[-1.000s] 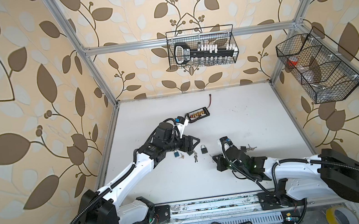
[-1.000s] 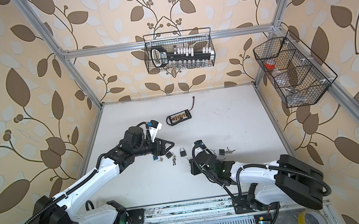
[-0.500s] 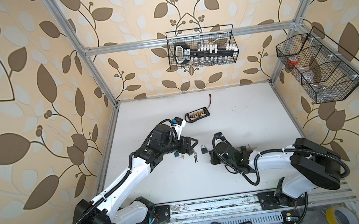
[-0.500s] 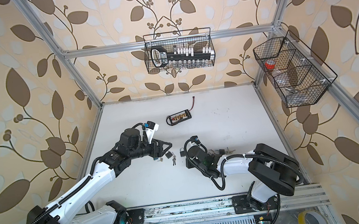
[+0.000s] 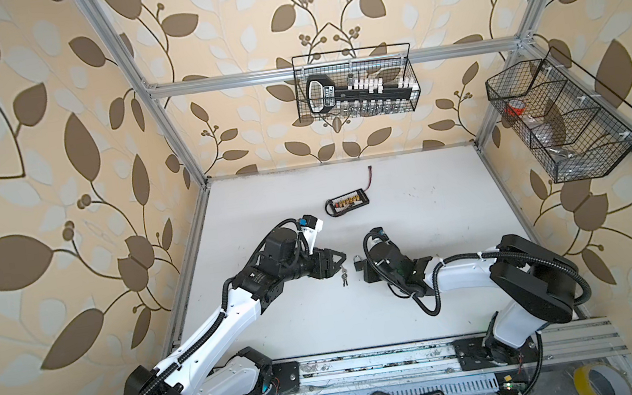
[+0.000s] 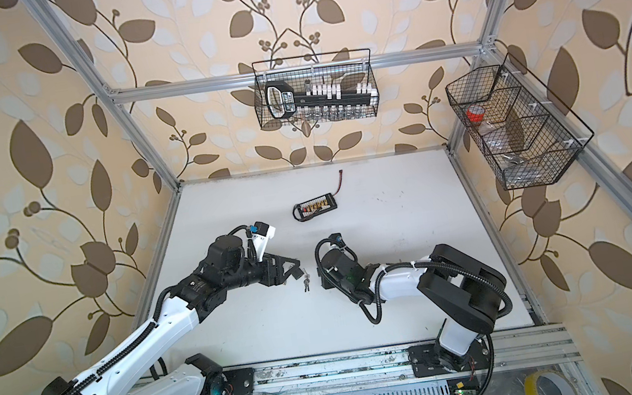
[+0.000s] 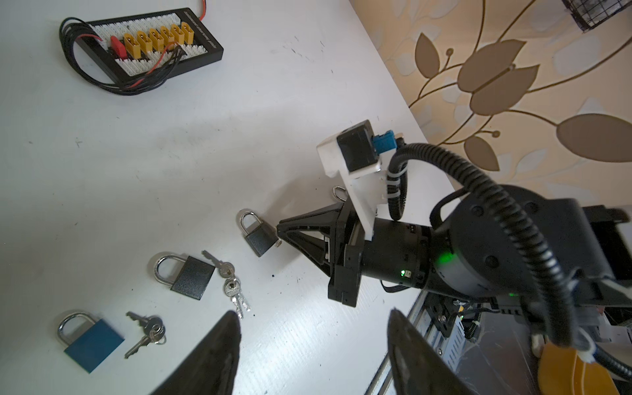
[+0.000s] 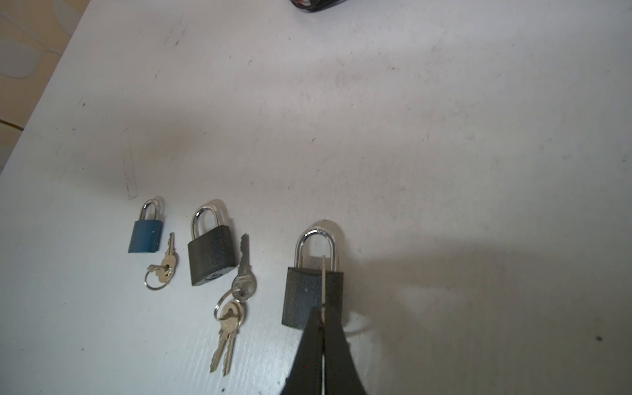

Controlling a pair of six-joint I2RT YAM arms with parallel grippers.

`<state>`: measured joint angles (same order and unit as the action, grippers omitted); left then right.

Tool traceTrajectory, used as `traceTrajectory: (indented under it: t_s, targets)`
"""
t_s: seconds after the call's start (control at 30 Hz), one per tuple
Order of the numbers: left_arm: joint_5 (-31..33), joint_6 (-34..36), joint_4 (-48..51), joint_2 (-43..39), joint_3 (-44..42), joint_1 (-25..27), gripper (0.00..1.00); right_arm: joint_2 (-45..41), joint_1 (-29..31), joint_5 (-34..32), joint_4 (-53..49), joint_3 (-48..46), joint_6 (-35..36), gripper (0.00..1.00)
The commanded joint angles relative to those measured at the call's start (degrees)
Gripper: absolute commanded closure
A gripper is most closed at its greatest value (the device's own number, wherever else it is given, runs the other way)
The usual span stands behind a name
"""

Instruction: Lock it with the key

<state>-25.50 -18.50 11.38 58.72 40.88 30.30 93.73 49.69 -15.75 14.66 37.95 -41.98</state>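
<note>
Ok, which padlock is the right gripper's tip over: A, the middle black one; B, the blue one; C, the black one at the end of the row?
C: in the right wrist view the right gripper, shut on a key, sits over the end black padlock, apart from the middle black padlock and blue padlock.

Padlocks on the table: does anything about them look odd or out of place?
Nothing looks broken; the blue padlock and middle padlock lie neatly. One oddity: the key pinched in the right gripper's shut jaws seems to lie across the third padlock's face rather than in its keyhole.
</note>
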Motion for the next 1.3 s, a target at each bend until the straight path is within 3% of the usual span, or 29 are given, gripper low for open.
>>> traceTrajectory:
  t_s: [0.0,0.13,0.27,0.57,0.63,0.77,0.8,0.93,1.07,1.27]
  targets:
    - [-0.1,-1.7,-1.2,-1.7,-0.8,-0.4,0.33,0.6,-0.3,-2.1,-2.4,0.9,-0.2,0.98]
    - [-0.8,-3.0,0.2,-2.7,-1.6,-0.1,0.33,-0.2,-0.4,-2.9,-2.6,0.7,-0.2,0.92]
    - [1.0,-2.9,4.2,-5.3,-1.7,0.4,0.33,-2.4,-0.4,-2.3,-1.8,0.1,0.5,0.79]
    - [3.2,-4.9,5.9,-11.3,-5.9,1.4,0.33,-17.1,-0.3,-2.3,-2.7,-4.7,5.6,0.55]
    - [4.2,-5.1,5.9,-11.8,-6.5,2.8,0.33,-20.7,-0.4,-2.8,-5.1,-6.1,5.4,0.45]
    - [6.7,-5.9,4.7,-12.1,-7.9,5.6,0.32,-27.1,-0.4,-4.4,-10.3,-7.3,2.4,0.06]
    - [6.8,-6.3,3.8,-11.7,-8.3,6.1,0.32,-28.5,-0.5,-5.0,-11.3,-7.4,1.7,0.0]
    - [7.6,-6.8,0.7,-9.0,-8.3,8.7,0.32,-32.5,-0.4,-6.2,-17.2,-6.8,-1.5,0.0]
    - [9.9,-7.1,-2.3,-4.9,-7.0,13.4,0.32,-36.7,-1.2,-2.2,-24.0,-6.9,1.1,0.01]
    - [10.3,-8.7,-11.0,3.8,-6.3,19.0,0.32,-41.3,-5.6,4.3,-35.5,-7.4,0.1,0.13]
